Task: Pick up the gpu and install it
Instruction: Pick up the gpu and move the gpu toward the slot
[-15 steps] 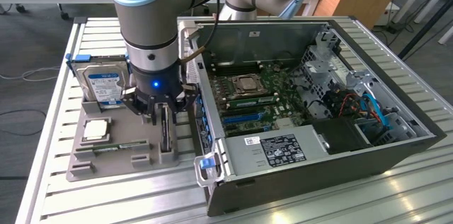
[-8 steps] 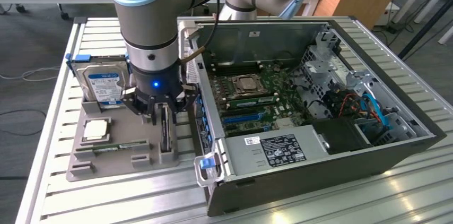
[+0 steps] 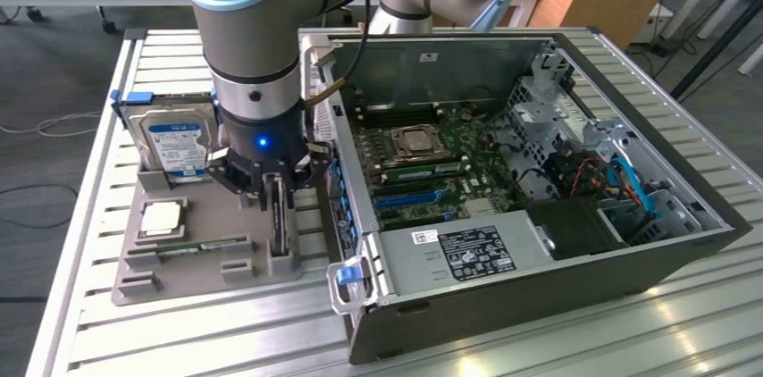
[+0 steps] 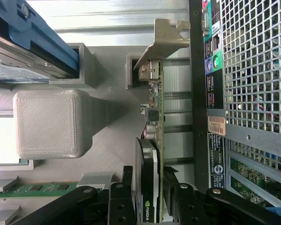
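Note:
The gpu (image 3: 277,221) stands on its long edge in a slot of the grey holder (image 3: 179,283), close beside the open computer case (image 3: 644,252). My gripper (image 3: 277,191) has come straight down over it. In the wrist view the gpu (image 4: 152,117) runs away from me with its metal bracket at the far end. My gripper (image 4: 149,192) straddles the card's near end: one black finger (image 4: 127,183) faces the dark cooler side and the other faces the green board side. Both stand very close to the card, with thin gaps showing. The card still rests in its slot.
The holder also carries a silver blue-labelled hard drive (image 3: 175,145) standing upright, a square CPU (image 3: 163,216) and a green RAM stick (image 3: 191,249). The case's rear wall (image 4: 210,93) stands right next to the card. The motherboard (image 3: 430,171) lies exposed inside the case.

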### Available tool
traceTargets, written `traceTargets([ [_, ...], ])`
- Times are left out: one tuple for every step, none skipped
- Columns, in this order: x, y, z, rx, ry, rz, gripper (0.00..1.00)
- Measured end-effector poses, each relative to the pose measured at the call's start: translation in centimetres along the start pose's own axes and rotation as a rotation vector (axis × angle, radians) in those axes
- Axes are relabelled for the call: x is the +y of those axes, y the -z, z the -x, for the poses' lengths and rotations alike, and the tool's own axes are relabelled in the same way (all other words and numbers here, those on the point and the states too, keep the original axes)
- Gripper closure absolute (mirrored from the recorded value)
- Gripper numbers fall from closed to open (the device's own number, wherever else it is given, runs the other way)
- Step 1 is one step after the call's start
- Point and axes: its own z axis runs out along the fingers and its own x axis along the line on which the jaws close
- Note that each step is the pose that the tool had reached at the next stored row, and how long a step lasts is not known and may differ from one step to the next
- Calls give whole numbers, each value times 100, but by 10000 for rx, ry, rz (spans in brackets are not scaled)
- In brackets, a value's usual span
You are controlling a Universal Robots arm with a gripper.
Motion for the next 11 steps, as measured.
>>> traceTargets([
  [0, 0, 0, 0, 0, 0, 61],
  [0, -1, 1, -1, 0, 1, 61],
  [1, -2, 2, -3, -2, 3, 61],
  [1, -2, 5, -2, -2, 2, 61],
  [1, -1, 7, -1, -1, 1, 61],
  [1, -1, 11, -1, 0, 1, 61],
  [1, -1, 12, -1, 0, 1, 61],
  [1, -1, 12, -1, -1, 1, 61],
  [1, -1, 12, 0, -1, 0, 61],
  [1, 0, 13, 0, -1, 0, 61],
  [1, 0, 13, 0, 0, 0, 61],
])
